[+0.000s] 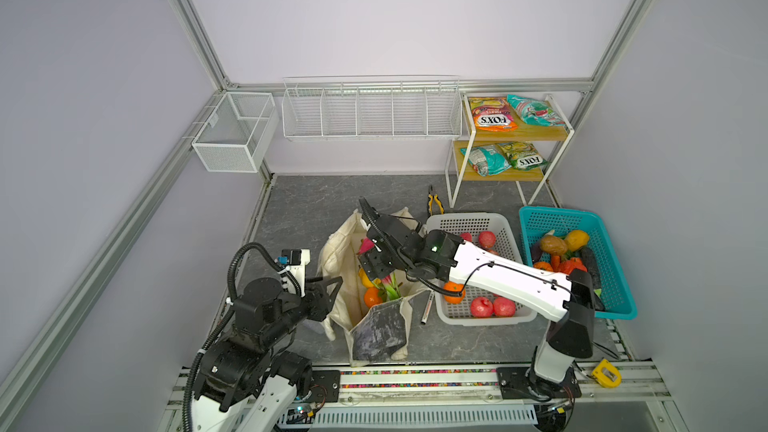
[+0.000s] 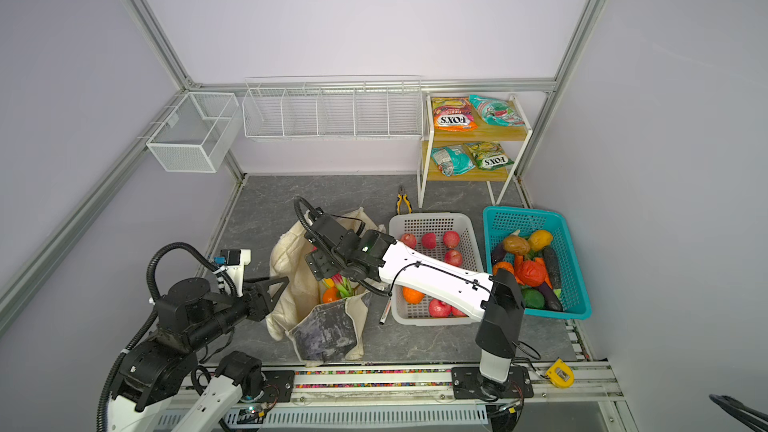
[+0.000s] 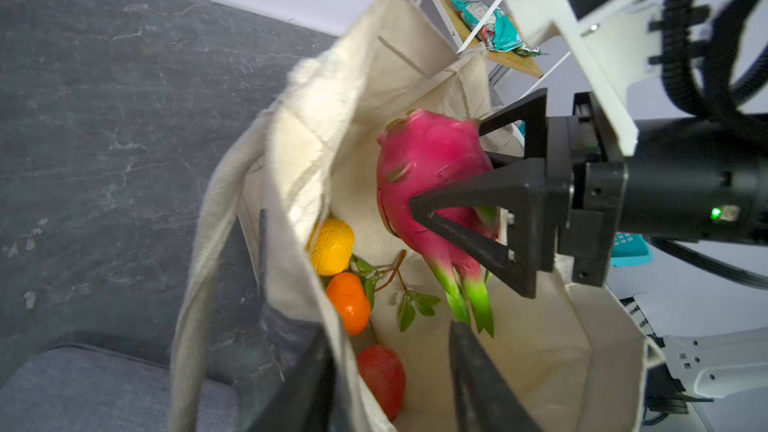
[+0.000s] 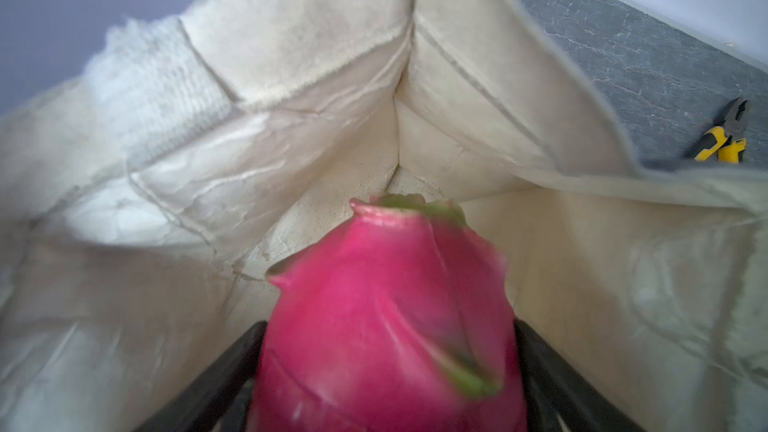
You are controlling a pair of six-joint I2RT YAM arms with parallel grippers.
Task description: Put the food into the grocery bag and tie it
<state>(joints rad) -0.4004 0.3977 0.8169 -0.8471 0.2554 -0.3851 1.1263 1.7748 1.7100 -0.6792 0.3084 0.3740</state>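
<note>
- Your right gripper (image 3: 446, 166) is clasped around the magenta dragon fruit (image 3: 419, 147), with its fingers (image 3: 465, 197) on either flank. The fruit hangs inside the mouth of the cream grocery bag (image 1: 338, 243), above the bag's floor and resting on nothing.
- Your left gripper (image 3: 388, 330) has its jaws parted astride the bag's near wall, one finger outside and one inside. It pinches nothing, so treat the mouth as unsupported.
- Already at the bottom are a yellow citrus (image 3: 332, 247), a leafy orange (image 3: 348, 303) and a red fruit (image 3: 382, 380), all crowded against one wall. In the right wrist view the corner ahead of the dragon fruit is bare canvas.
- To do this drop well, I'd lower the fruit toward that bare corner before you let go. A release from this height may bounce it off the others or knock the soft wall.
- Mind the fruit's green tips, which point toward your left gripper. Give them room as the jaws part.
- Edges: the rim is limp canvas, and a strap handle (image 3: 199, 284) droops outside it. Withdraw straight up so no finger hooks either one.
- Room: the white perforated basket (image 1: 486, 317) sits just beside the bag, under your right arm, with a slim tube (image 1: 427, 305) lying between them. The grey table (image 1: 299, 201) behind the bag is open.
- The FOX'S packets (image 1: 492, 114) lie on the corner shelf (image 1: 523, 133), well apart from the bag.
</note>
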